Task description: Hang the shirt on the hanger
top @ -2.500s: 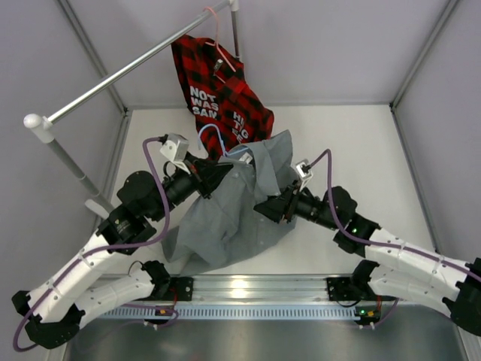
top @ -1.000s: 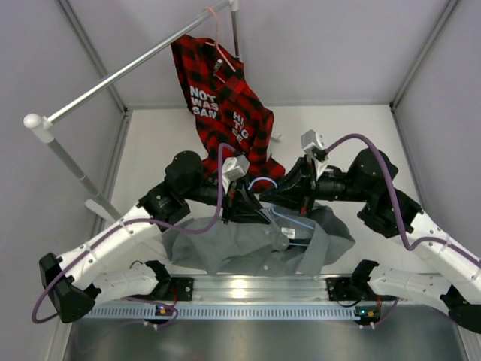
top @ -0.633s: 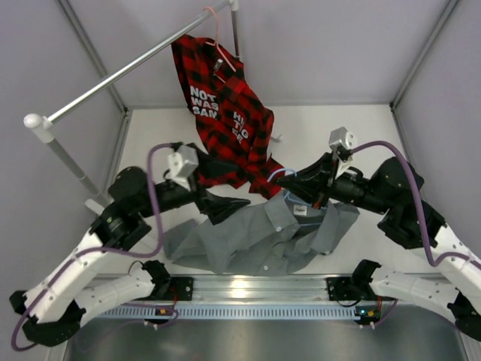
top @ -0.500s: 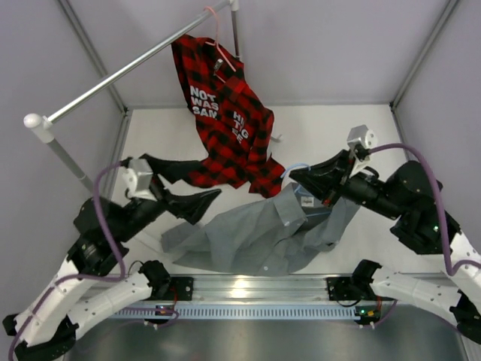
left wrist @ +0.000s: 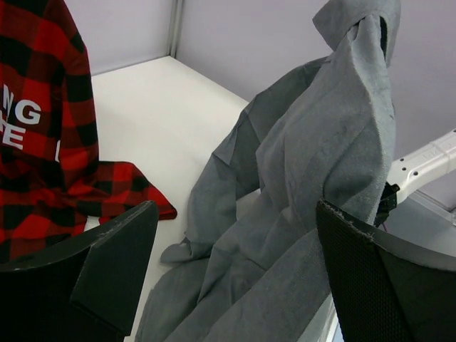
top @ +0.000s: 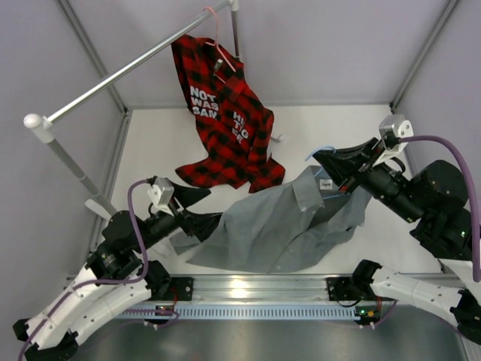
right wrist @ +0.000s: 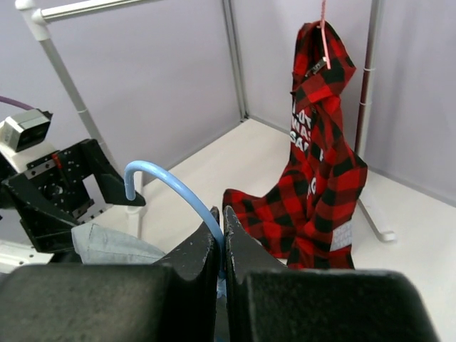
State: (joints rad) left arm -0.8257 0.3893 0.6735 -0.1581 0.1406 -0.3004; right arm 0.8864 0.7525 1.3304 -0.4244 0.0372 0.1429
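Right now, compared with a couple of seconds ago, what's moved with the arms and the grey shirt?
The left gripper came off the shirt, open, and drew back toward its near-left side. The right gripper, shut on the hanger, swung right and away, lifting the shirt's collar end with it. The plaid shirt hangs unchanged on the rail.

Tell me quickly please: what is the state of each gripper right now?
Left gripper: open, fingers wide apart, holding nothing.
Right gripper: closed, holding the hanger by its hook.
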